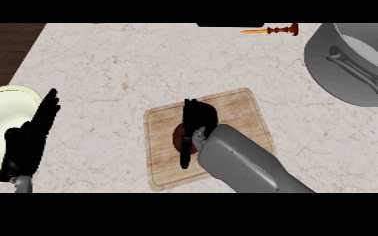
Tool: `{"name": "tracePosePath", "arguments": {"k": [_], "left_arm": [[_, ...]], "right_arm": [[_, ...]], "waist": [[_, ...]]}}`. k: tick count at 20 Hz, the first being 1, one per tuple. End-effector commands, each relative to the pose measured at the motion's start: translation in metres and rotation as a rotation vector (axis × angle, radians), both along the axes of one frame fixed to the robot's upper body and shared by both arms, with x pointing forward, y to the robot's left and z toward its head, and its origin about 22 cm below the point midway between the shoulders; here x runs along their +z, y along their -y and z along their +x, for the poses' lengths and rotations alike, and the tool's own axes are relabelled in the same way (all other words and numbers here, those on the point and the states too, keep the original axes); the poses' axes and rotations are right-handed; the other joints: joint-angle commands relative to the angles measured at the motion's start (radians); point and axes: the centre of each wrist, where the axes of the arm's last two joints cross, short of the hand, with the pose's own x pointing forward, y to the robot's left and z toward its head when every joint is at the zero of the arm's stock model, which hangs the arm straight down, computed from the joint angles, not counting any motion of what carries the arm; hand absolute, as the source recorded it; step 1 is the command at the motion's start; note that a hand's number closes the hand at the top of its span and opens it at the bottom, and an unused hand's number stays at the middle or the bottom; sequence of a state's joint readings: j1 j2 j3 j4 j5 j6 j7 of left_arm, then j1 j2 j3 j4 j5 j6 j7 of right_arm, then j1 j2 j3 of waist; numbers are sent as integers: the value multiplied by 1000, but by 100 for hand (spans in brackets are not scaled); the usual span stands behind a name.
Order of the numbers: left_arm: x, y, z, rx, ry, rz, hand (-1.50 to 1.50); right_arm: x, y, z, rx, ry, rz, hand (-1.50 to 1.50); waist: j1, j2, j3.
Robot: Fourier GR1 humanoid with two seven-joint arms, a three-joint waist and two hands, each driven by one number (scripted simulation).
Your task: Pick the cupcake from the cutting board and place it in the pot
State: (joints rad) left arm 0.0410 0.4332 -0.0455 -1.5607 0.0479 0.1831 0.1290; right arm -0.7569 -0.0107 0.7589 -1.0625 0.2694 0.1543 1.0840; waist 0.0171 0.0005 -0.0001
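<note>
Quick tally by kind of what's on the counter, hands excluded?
Cutting board: 1
Cupcake, mostly hidden under the right hand: 1
Pot: 1
Pale plate by the left hand: 1
Small orange and brown item at the far edge, kind unclear: 1
Total: 5

Pale marbled counter [148, 65], dark, perhaps wooden strip [16, 42] at left edge

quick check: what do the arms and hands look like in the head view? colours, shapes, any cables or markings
Right forearm: smooth, rounded grey shell, thick and tube-like, narrowing toward the wrist. Right hand: matte black, with slim black fingers. Left hand: the same black, long thin fingers; only a small grey bit of its forearm shows at the lower edge. No cables, labels or markings visible on either.
</note>
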Motion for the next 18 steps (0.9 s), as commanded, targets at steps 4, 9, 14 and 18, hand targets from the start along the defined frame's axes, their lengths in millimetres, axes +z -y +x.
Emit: {"name": "tracePosePath", "arguments": {"k": [4, 9, 14, 18], "left_arm": [[-9, 5, 7, 5, 5, -7, 0], [5, 10, 5, -3, -2, -15, 0], [-3, 4, 8, 14, -3, 4, 0], [6, -10, -1, 8, -1, -7, 0]], "right_arm": [[-34, 2, -11, -74, -34, -35, -150], [-21, -1, 9, 29, -53, -50, 150], [-23, -1, 15, 48, -7, -44, 150], [-7, -14, 6, 36, -3, -46, 150]], "waist": [[-6, 1, 0], [-3, 0, 0], [0, 1, 0], [6, 1, 0]]}}
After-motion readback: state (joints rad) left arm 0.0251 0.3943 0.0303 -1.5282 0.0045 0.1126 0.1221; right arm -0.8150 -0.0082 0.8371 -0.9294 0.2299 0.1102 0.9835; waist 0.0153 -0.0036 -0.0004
